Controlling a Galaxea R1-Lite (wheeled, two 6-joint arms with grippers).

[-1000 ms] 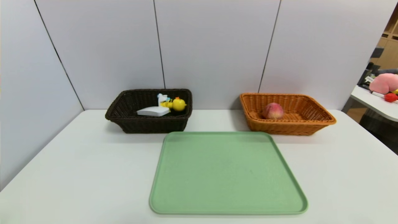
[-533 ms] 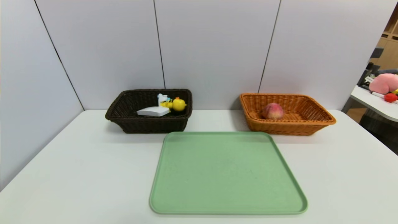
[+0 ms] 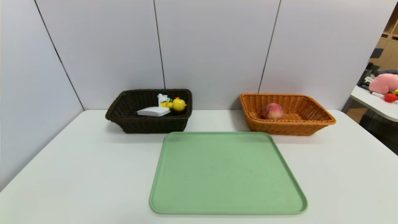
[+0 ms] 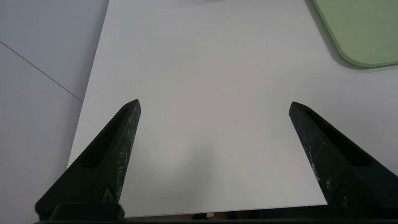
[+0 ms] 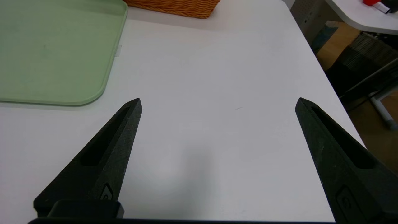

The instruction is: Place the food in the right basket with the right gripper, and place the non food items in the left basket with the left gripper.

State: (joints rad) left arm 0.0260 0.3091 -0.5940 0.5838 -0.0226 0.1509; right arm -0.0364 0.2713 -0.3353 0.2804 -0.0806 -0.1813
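A dark brown left basket [image 3: 124, 119] at the back of the table holds a flat white item [image 3: 153, 111] and a yellow duck toy [image 3: 178, 104] with a white-blue piece beside it. In the orange right basket [image 3: 311, 123] lies a pink peach [image 3: 273, 111]. Neither arm shows in the head view. My left gripper [image 4: 214, 104] hangs open over bare table near the front left edge, nothing between its fingers. My right gripper [image 5: 218, 101] is open as well, over bare table to the right of the tray, holding nothing.
A green tray [image 3: 228, 174] lies bare in the table's middle; its corner shows in the left wrist view [image 4: 360, 34] and the right wrist view [image 5: 62, 56]. Grey wall panels stand behind and to the left. A second table [image 3: 376, 102] with toys stands off to the right.
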